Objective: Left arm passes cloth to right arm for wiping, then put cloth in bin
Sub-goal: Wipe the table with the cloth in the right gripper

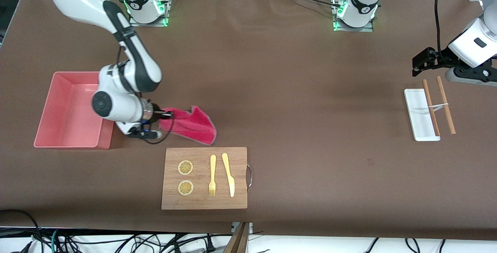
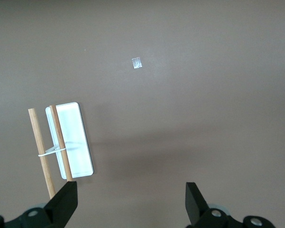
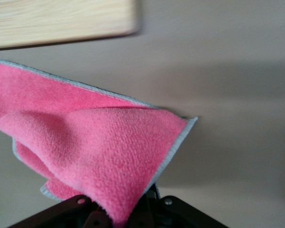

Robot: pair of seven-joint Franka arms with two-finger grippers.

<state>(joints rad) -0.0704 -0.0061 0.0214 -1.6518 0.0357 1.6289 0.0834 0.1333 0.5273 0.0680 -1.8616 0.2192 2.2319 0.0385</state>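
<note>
Right tool (image 1: 162, 115) pinches the fuzzy magenta cloth (image 1: 192, 125), floppy, trailing onto the brown surface (image 1: 295, 90) beside the smooth salmon bin (image 1: 70, 109). Left tool (image 2: 131, 202) waits, spread wide.

The left gripper (image 2: 131, 202) hangs with fingers spread wide over bare brown table (image 2: 204, 95); the white tray (image 2: 75, 142) and two banded wooden sticks (image 2: 41, 152) lie just past one fingertip

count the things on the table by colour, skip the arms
pink: 2, cloth and bin
yellow: 4, two lemon slices, fork, knife
wood: 3, cutting board, two sticks
white: 1, tray
total: 10
</note>
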